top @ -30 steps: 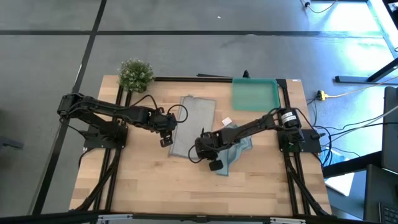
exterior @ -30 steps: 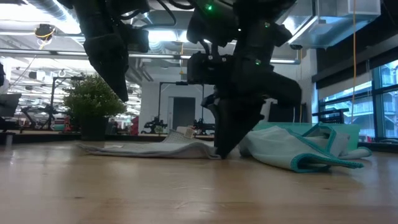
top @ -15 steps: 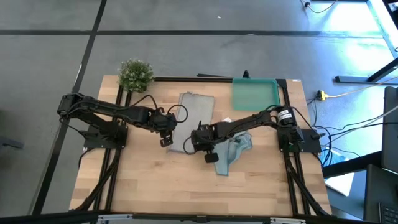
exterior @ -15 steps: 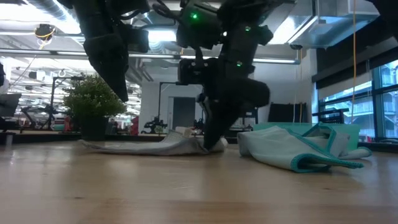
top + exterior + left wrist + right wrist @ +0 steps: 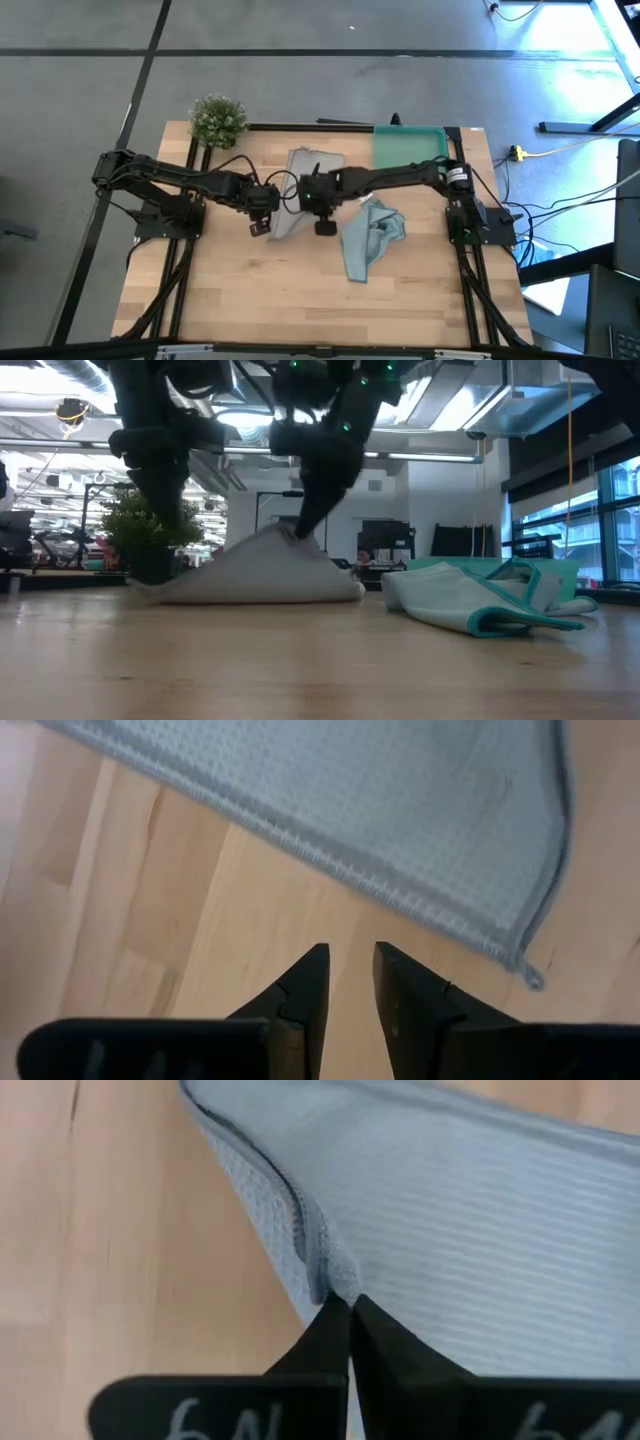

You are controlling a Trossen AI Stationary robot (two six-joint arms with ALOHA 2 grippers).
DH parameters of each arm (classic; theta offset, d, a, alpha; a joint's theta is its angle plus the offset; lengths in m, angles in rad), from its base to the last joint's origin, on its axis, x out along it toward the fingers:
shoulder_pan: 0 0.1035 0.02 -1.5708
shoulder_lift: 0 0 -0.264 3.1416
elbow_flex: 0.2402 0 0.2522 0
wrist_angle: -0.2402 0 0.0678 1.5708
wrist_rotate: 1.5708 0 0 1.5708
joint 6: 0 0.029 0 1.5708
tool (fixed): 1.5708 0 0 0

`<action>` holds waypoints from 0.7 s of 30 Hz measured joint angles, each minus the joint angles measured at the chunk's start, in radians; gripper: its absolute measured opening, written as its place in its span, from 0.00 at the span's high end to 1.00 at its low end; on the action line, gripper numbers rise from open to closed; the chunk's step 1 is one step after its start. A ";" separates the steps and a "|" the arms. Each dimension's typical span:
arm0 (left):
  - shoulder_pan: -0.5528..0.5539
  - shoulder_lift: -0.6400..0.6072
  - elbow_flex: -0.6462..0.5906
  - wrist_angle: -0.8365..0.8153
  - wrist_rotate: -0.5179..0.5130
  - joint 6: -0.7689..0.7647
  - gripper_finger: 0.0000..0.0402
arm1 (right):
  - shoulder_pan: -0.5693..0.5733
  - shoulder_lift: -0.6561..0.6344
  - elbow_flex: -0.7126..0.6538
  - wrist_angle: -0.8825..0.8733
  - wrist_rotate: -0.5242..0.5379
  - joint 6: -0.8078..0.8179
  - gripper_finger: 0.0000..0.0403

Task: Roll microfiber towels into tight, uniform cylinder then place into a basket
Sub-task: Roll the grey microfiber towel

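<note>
The pale grey-blue towel [image 5: 308, 162] lies at the table's middle, its far part flat on the wood and its near part raised like a tent [image 5: 260, 572]. My right gripper [image 5: 308, 192] is shut on it at the tent's peak. My left gripper [image 5: 350, 970] hovers open over bare wood just left of this towel's edge [image 5: 400, 885], touching nothing. The light blue towel [image 5: 368, 236] lies crumpled to the right, resting on the table [image 5: 480, 608]. The teal basket [image 5: 410, 152] sits at the far right. My right gripper pinches the grey towel's hemmed edge [image 5: 325, 1275] between its two fingertips [image 5: 300, 532]. The fingers slant down from above and from the table's right. The held edge is lifted clear and the cloth slopes down from it on both sides onto the table.
A small potted plant [image 5: 218, 118] stands at the far left corner. Bare wood spreads across the table's near half [image 5: 300, 300]. A black frame rail [image 5: 300, 127] runs along the far edge.
My right gripper has gone up and toward the table's far edge with the grey towel's near edge. That part has lifted off the wood into a tent, while the far part has stayed flat. My left gripper has tipped a little further down.
</note>
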 joint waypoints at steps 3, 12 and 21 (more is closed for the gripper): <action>0.000 0.000 0.000 -0.021 0.000 -0.025 0.81 | -0.036 0.000 0.059 -0.040 -0.003 0.079 0.99; 0.000 -0.004 0.000 -0.031 0.000 -0.081 0.81 | -0.159 -0.002 0.057 -0.060 0.041 0.237 0.99; 0.029 -0.004 0.000 -0.034 0.001 -0.112 0.81 | -0.253 -0.002 -0.026 -0.072 0.083 0.350 0.99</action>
